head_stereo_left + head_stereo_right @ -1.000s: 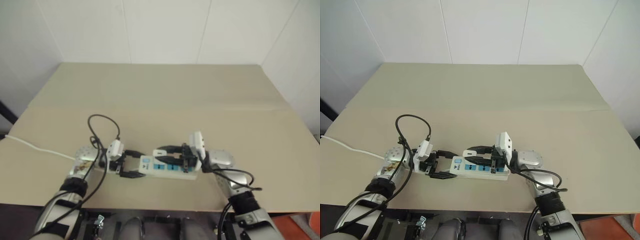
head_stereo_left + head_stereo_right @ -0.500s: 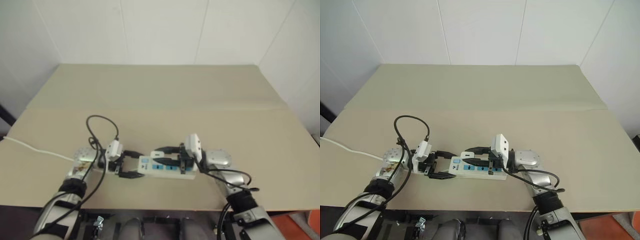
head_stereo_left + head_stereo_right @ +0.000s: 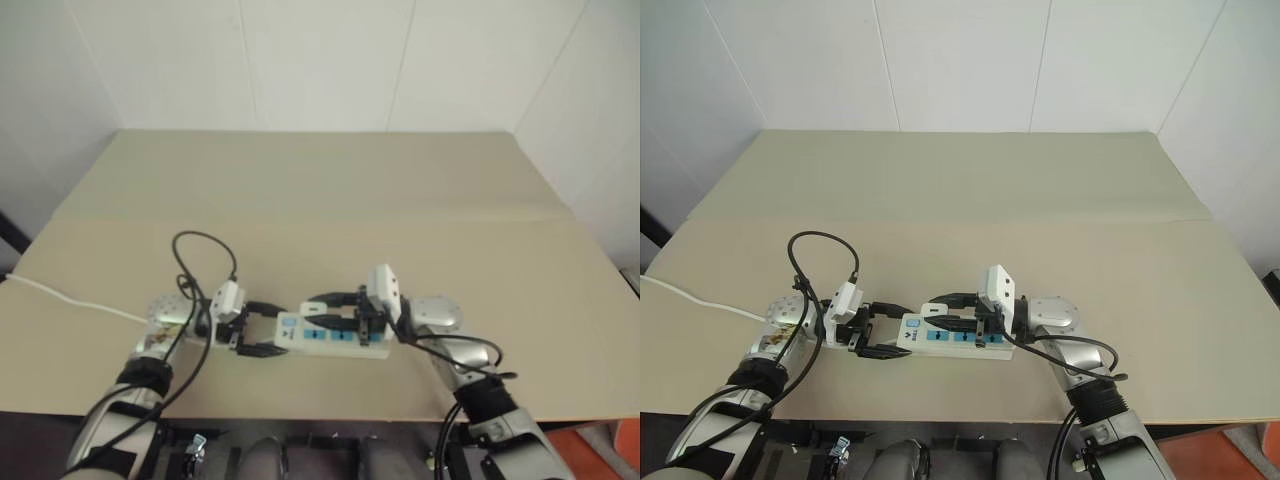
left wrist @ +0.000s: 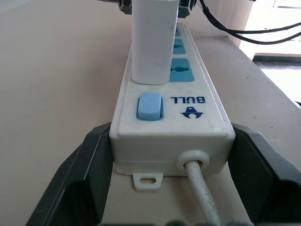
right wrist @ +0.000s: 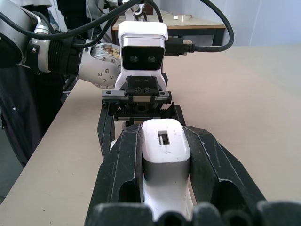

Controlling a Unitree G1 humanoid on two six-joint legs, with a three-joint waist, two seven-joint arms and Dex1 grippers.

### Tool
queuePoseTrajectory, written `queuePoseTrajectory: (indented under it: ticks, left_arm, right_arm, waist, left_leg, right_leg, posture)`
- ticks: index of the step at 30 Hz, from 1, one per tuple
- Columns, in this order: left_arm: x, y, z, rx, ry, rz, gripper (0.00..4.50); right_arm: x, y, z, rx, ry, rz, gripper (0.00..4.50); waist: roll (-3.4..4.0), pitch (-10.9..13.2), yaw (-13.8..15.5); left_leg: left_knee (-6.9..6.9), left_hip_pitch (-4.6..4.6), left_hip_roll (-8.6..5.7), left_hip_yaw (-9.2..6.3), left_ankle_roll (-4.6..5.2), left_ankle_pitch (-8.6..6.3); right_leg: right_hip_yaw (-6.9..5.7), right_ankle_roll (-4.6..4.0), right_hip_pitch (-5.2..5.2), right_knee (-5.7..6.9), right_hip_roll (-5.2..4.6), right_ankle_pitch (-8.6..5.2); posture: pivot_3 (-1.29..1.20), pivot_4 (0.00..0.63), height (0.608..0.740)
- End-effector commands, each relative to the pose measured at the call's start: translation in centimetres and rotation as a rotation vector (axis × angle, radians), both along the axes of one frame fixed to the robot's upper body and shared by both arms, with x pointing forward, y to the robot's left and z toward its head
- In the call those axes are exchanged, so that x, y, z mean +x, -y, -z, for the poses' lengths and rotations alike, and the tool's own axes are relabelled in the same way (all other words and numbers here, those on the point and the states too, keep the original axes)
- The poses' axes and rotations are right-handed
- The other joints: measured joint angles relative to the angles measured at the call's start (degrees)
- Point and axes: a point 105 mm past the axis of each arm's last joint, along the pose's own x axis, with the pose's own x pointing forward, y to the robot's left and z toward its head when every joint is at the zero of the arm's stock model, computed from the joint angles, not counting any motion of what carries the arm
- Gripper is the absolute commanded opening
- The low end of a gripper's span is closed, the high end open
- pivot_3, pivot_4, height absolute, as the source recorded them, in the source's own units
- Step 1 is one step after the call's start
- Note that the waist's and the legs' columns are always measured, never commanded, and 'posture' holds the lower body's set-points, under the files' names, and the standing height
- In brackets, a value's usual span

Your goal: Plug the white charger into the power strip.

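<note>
The insertion step is in hand. Low in the centre of the left eye view, the power strip (image 3: 330,334) lies flat on the beige table (image 3: 330,200), its long axis running left to right. The left gripper (image 3: 262,330) stands wide, its two black fingers (image 4: 82,174) straddling the switch end of the strip, one against each side wall, so it braces the bar rather than lifting it. The blue rocker switch (image 4: 149,106) and the cord outlet face this gripper in the left wrist view.

The right gripper (image 3: 318,309) comes in from the right of the frame, its fingers closed tight on the white charger (image 5: 165,162), which sits between them with its port facing outward. In the left wrist view the charger (image 4: 151,40) stands upright over the socket nearest the switch, its base meeting the strip's top face. Whether the prongs are fully home cannot be told; the base looks flush or very nearly so.

Judging from this, the plug is seated or a last push short of it. The next move calls for a firm, straight press down with the strip held steady, then parting the right fingers without tilting the charger sideways.
</note>
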Motion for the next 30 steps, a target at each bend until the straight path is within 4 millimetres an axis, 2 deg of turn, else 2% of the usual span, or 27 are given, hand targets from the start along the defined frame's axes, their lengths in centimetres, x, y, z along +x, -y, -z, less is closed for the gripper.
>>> queuePoseTrajectory:
  ticks: [1, 6, 16, 23, 25, 27, 30]
  left_arm:
    - [0.1, -0.2, -0.3, -0.007, 0.014, -0.006, 3.25]
    - [0.1, -0.2, -0.3, -0.006, 0.014, -0.007, 3.25]
    - [0.2, -0.2, -0.3, -0.005, 0.017, -0.01, 3.25]
    - [0.4, -0.2, -0.4, -0.018, -0.015, -0.024, 3.25]
    - [0.2, -0.1, -0.6, -0.015, -0.009, -0.009, 3.97]
    - [0.2, 0.0, -1.1, -0.047, 0.002, -0.008, 4.49]
    - [0.2, -0.2, -2.9, -0.104, 0.033, -0.007, 4.49]
  right_arm:
    - [-0.6, 0.5, 3.9, -0.136, -0.14, 0.005, 1.11]
    - [-0.3, 0.4, 3.7, -0.107, -0.131, 0.029, 1.11]
    - [-0.2, 0.5, 2.4, -0.05, -0.065, 0.019, 4.33]
    - [-0.2, 0.7, 2.0, -0.043, -0.038, 0.017, 4.42]
    - [-0.1, 0.7, 1.9, -0.044, -0.036, 0.017, 4.5]
    - [-0.1, 0.7, 1.8, -0.041, -0.036, 0.014, 4.5]
    - [-0.2, 0.8, 1.3, -0.032, -0.023, 0.009, 4.5]
  waist:
    - [-0.01, -0.01, 0.0]
    - [-0.07, -0.07, 0.0]
    - [-0.18, -0.12, 0.0]
    - [-0.18, -0.12, 0.0]
    - [-0.18, -0.12, 0.0]
    - [-0.19, -0.12, 0.0]
    - [-0.19, -0.11, 0.0]
  left_leg:
    - [0.0, 0.0, 0.0, 0.0, 0.0, 0.0]
    - [-0.03, 0.04, 0.0, 0.0, 0.0, 0.0]
    - [-0.07, 0.05, 0.02, 0.01, 0.0, 0.0]
    - [-0.08, 0.05, 0.02, 0.01, 0.0, 0.0]
    - [-0.08, 0.05, 0.02, 0.01, 0.0, 0.0]
    - [-0.08, 0.03, 0.02, 0.01, 0.0, 0.0]
    - [-0.1, 0.01, 0.03, 0.01, 0.0, 0.0]
  right_leg:
    - [0.0, 0.0, 0.0, 0.0, 0.0, 0.0]
    - [0.01, 0.0, 0.02, 0.0, 0.0, 0.0]
    - [0.02, 0.0, 0.02, -0.02, 0.03, 0.0]
    - [0.02, 0.0, 0.01, -0.02, 0.02, 0.0]
    - [0.02, 0.0, 0.01, -0.02, 0.02, 0.0]
    - [0.02, 0.0, -0.01, -0.01, 0.03, 0.0]
    - [0.02, 0.0, -0.02, -0.03, 0.03, 0.0]
  posture:
    - [0.0, 0.15, 0.74]
    - [0.0, 0.15, 0.74]
    - [0.0, 0.15, 0.74]
    - [0.0, 0.15, 0.74]
    - [0.0, 0.15, 0.74]
    - [0.0, 0.15, 0.74]
    - [0.0, 0.15, 0.74]
